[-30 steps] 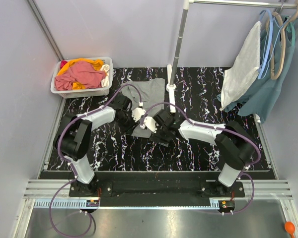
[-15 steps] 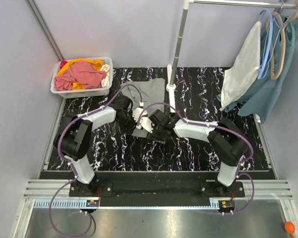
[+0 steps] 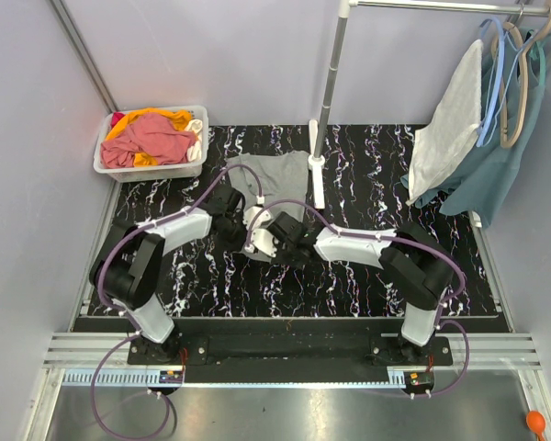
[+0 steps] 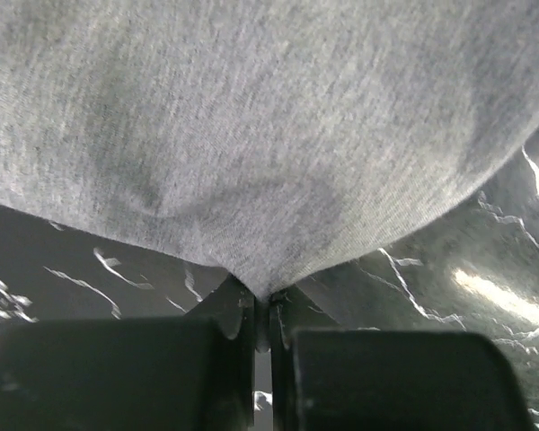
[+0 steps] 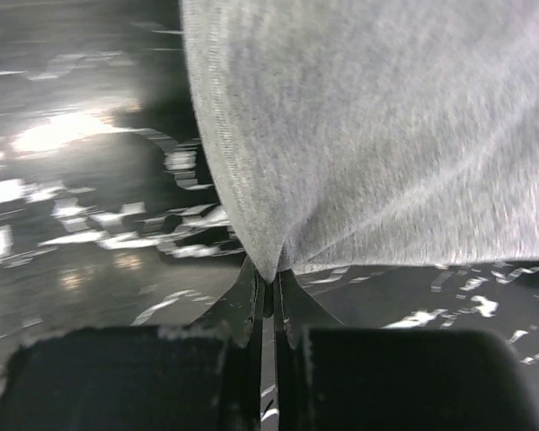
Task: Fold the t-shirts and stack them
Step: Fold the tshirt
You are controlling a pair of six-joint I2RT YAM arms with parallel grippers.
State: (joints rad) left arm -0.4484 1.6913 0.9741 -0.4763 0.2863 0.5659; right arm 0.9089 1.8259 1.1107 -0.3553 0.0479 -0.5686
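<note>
Heather-grey cotton t-shirt (image 4: 269, 135): we note its near edge pinched in both pairs of jaws, left gripper (image 4: 261, 305) and right gripper (image 5: 269, 285) each clamped tight on a fold. Cloth runs away from the jaws across the black marbled table (image 3: 367, 276), long axis near-to-far. Grippers sit side by side mid-table, neither nearer. Both forearms reach inward, low.

A grey t-shirt (image 3: 275, 175) lies on the black marbled desk (image 3: 367, 276), just left of the rack pole (image 3: 326, 92). The left gripper (image 3: 246, 220) and right gripper (image 3: 264, 241) sit close together at its bunched near edge. At the desk's far-left corner, a clear bin (image 3: 147, 172) holds pink-red and orange t-shirts (image 3: 151, 136). An off-white cloth (image 3: 445, 129) and a teal garment (image 3: 496, 175) hang at the right.
</note>
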